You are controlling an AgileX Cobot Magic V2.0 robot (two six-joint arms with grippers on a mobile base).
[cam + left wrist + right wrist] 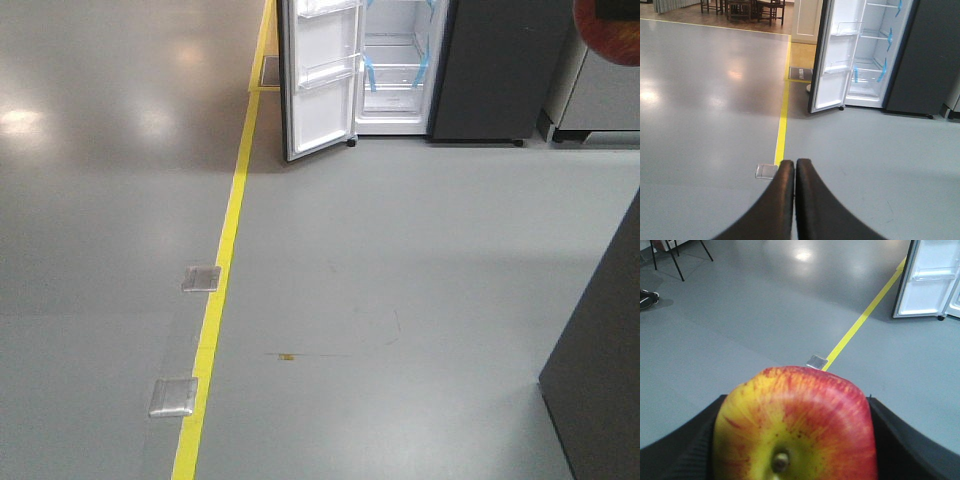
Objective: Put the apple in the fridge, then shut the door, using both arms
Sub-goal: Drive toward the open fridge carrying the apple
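Filling the right wrist view, the apple [795, 425] sits stem end toward the camera, red over yellow, clamped between the right fingers [902, 445], which press on both its sides. It is held above the grey floor [400, 260], well apart from the fridge [490, 70]. Left fingers [777, 200] are pressed together with nothing between them, pointing toward the fridge. The fridge stands at the far end of the floor with its door [320, 80] swung wide open, white inner face and clear bins showing. Clear shelves [395, 75] with blue tape strips are visible inside. A yellow line [225, 260] runs along the floor to the door's foot.
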